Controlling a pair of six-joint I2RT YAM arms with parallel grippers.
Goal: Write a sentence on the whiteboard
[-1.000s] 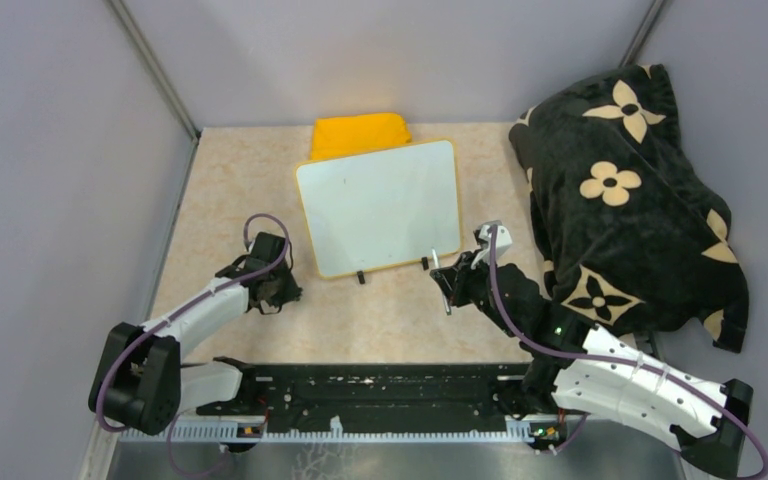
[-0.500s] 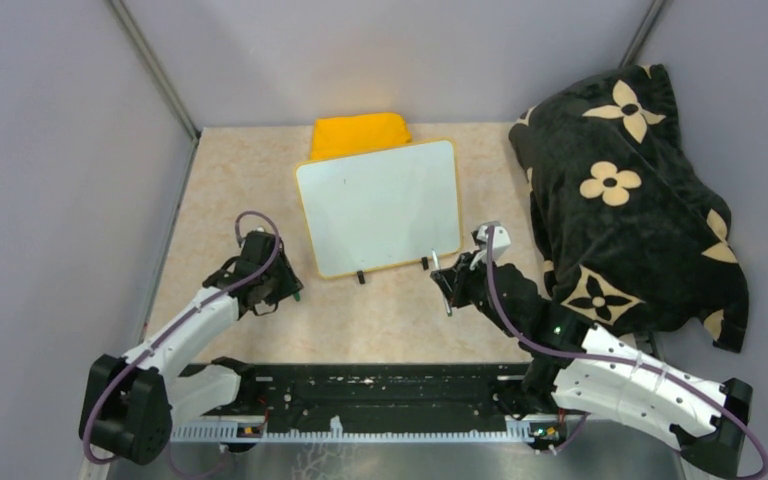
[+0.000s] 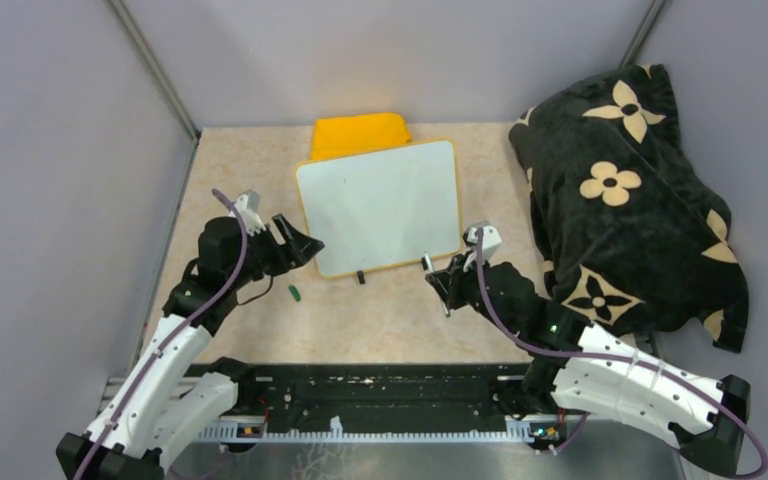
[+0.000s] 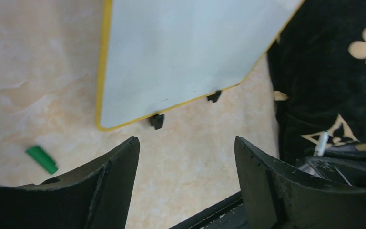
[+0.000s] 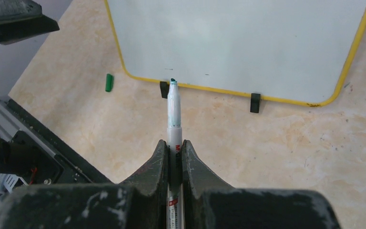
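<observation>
Whiteboard (image 3: 380,205) lies flat mid-table, yellow cloth (image 3: 358,133) at its far edge, flowered black blanket (image 3: 625,200) to the right. Top view: left gripper (image 3: 300,243) raised just left of the board, jaws apart, empty; green cap (image 3: 296,293) on the table below it. Right gripper (image 3: 442,285) near the board's near-right corner, clamped on a marker (image 3: 436,283).
Left wrist: fingers spread wide, nothing between; board's near edge with two black clips (image 4: 156,120) ahead, cap at left.
Right wrist: jaws closed on the marker, green tip bare, pointing at the board's near edge, not touching.
</observation>
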